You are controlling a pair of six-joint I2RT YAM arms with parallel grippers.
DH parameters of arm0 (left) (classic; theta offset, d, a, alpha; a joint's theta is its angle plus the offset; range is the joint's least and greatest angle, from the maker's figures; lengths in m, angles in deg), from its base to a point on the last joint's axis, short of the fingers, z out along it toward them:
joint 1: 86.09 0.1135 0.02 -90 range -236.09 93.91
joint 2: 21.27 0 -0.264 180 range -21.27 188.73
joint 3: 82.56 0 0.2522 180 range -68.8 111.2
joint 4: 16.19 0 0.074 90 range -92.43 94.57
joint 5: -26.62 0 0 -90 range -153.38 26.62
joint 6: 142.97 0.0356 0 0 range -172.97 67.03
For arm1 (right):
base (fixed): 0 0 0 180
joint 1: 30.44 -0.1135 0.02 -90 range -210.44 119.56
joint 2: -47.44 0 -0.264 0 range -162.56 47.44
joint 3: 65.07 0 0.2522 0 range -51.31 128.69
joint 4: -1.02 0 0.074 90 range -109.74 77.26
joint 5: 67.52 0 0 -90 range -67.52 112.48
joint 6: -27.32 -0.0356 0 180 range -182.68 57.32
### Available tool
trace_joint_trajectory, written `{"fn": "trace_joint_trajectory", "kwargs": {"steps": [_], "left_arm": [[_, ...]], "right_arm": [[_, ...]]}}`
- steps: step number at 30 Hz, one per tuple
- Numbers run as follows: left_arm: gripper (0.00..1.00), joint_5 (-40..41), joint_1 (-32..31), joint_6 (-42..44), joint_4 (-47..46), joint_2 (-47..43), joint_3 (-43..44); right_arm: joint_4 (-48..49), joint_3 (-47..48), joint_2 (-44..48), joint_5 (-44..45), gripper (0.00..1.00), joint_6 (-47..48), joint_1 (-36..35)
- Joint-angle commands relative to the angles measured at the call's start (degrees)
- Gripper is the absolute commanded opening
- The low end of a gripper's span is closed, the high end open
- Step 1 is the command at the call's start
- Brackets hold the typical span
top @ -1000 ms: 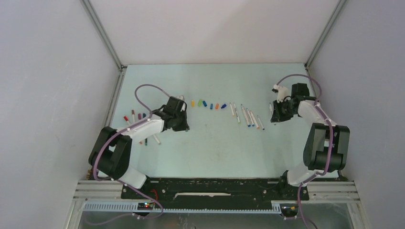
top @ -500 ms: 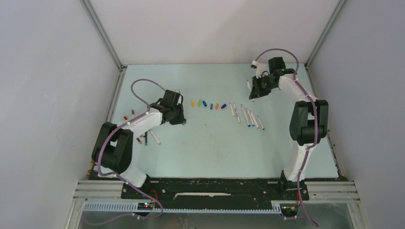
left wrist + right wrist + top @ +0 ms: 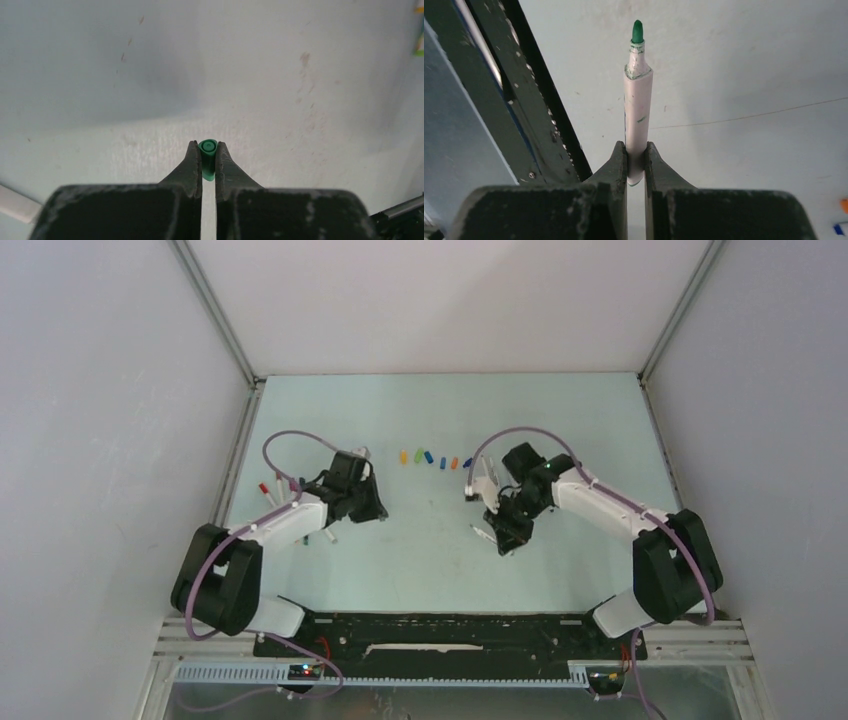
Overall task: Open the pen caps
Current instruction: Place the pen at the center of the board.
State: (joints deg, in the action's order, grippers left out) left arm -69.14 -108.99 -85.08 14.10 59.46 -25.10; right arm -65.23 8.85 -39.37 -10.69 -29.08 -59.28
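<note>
left gripper (image 3: 208, 152) pinches a short green cap (image 3: 207, 145), its round hollow end at the jaw tips; right gripper (image 3: 636, 150) clamps a white, green-tipped pen (image 3: 639, 95).

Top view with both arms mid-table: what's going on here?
The left gripper is shut on a green cap, and the right gripper is shut on an uncapped white pen with a green tip, so this pen is open. Other loose caps lie in a row on the table.
</note>
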Motion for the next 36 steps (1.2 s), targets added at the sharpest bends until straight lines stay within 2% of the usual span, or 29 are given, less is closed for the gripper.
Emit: {"fn": "trace_joint_trajectory", "kwargs": {"steps": [1,4,8,15,17,19,24,30,36], "left_arm": [[0.00,-0.90,-0.30,-4.24,-4.27,-3.18,-4.30],[0.00,0.08,-0.48,-7.27,-6.29,-4.11,-6.31],[0.00,0.06,-0.65,-13.94,-7.53,-1.98,-7.42],[0.02,2.58,-1.51,-15.22,-7.71,1.97,-4.80],[0.02,3.42,-1.45,-15.15,-7.21,2.68,-3.74],[0.02,4.50,-1.45,-15.24,-7.19,3.09,-2.93],[0.03,5.37,-1.52,-15.91,-7.60,4.07,-1.75],[0.04,5.51,-1.71,-16.55,-6.71,6.55,-0.65],[0.08,7.84,-1.80,-16.51,-5.61,7.77,0.24]], "right_arm": [[4.67,-5.39,1.25,8.51,0.05,1.34,-6.82],[8.40,-8.17,-0.80,14.07,0.05,-0.45,-15.76],[10.38,-8.31,-3.86,19.52,0.06,-1.59,-19.68],[13.36,-7.71,-3.85,20.85,0.09,-5.94,-19.69],[13.32,-6.25,-4.36,18.19,0.10,-9.05,-19.03],[12.20,-3.89,-5.46,11.74,0.10,-12.64,-17.77],[12.97,-1.13,-8.48,5.18,0.11,-22.62,-17.52],[16.32,-0.72,-12.21,4.62,0.13,-31.45,-18.38],[16.47,0.08,-15.67,10.03,0.16,-32.64,-18.80]]}}
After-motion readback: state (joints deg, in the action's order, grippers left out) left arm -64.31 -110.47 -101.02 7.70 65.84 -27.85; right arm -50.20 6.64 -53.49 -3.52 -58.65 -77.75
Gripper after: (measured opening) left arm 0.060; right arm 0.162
